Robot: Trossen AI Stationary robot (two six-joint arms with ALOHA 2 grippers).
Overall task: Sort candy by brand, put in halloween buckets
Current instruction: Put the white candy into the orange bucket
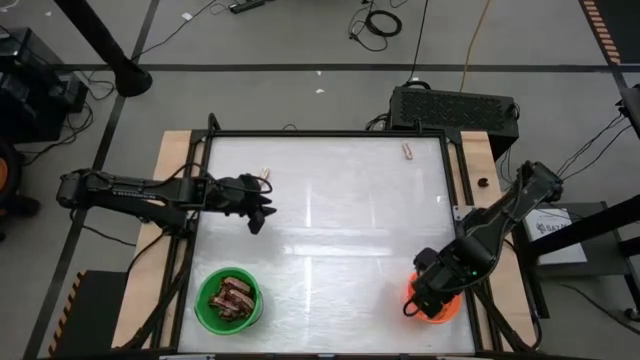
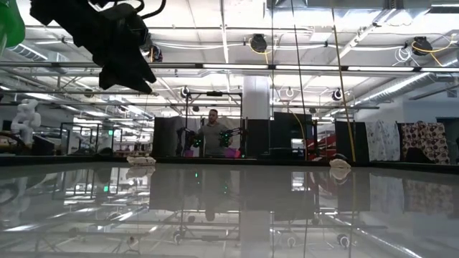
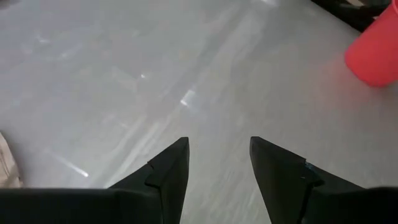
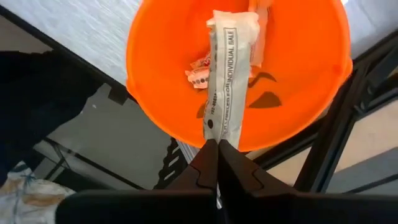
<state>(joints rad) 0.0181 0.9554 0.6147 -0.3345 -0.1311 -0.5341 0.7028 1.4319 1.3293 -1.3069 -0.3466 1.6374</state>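
I find the sort nearly finished. A pale candy bar hangs nipped by its end in my right pincer, directly above the mouth of the orange bucket, which stands at the desk's near right corner. It is not yet released. At least one other pale wrapper already lies inside that bucket. The green bucket, at the near left corner, holds a heap of dark reddish-brown bars.

Two pale pieces remain loose on the desk: one near the far edge toward the right, one at the far left, just beside my left pincer. That pincer hangs above the desk, its jaws parted and holding nothing.

By my judgement, one drop and two pickups are outstanding.
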